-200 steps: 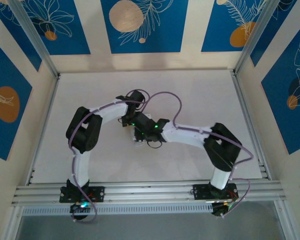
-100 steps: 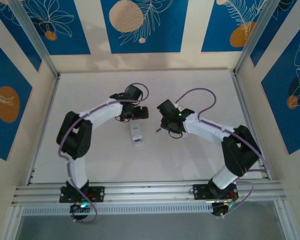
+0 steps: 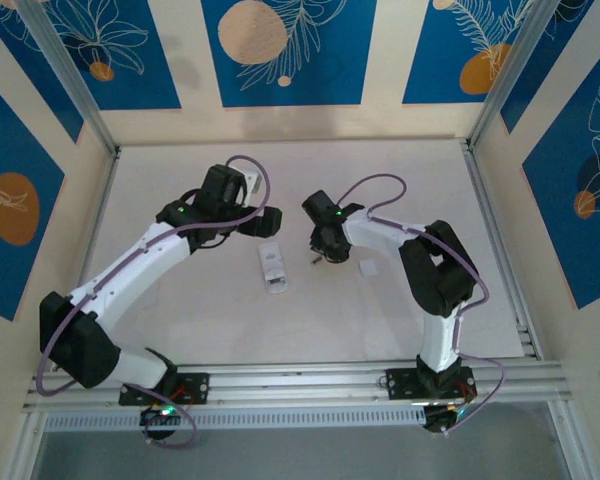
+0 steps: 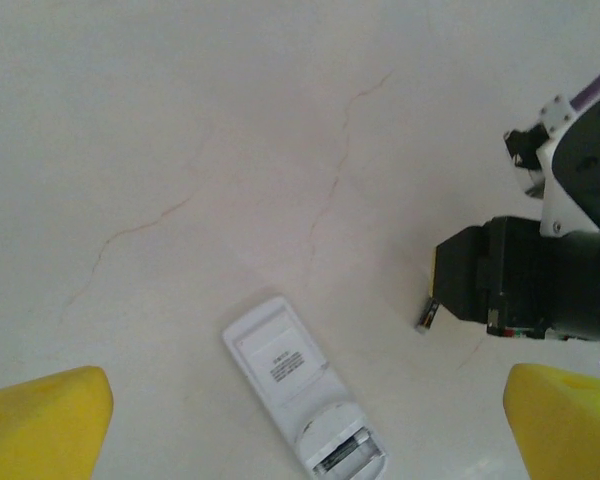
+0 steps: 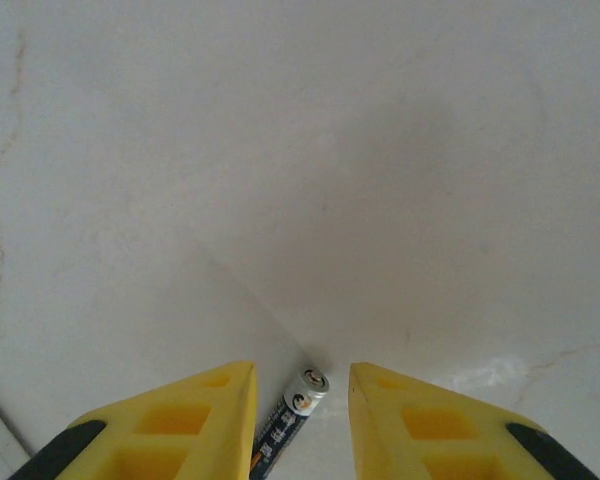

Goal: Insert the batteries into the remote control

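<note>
Remote control, a small white elongated plastic handset (image 3: 272,268), lies flat near the middle of the pale, faintly veined table top (image 3: 180,300), between the two arms. In the left wrist view its back faces up, with a printed label near the middle of its length and an open battery compartment (image 4: 345,455) at one end. The left gripper (image 3: 265,222) hangs above the table just beyond the far end of the remote control, clear of it. Its yellow fingers (image 4: 40,420) are spread as far apart as they go, with nothing between them. The right gripper (image 5: 300,378) is low over the table a little to the right of the handset and apart from it. Its yellow fingertips are narrowly parted around one dark slim cylindrical battery with a lighter metal end (image 5: 290,422). This battery lies at a slant and runs close along one finger, while a sliver of table shows between it and the other. Whether the pads actually press it cannot be told from this angle. From the left wrist, the same battery pokes out at the tip of the black gripper body. A small white rectangular piece (image 3: 366,267) lies on the table just right of the right gripper.
</note>
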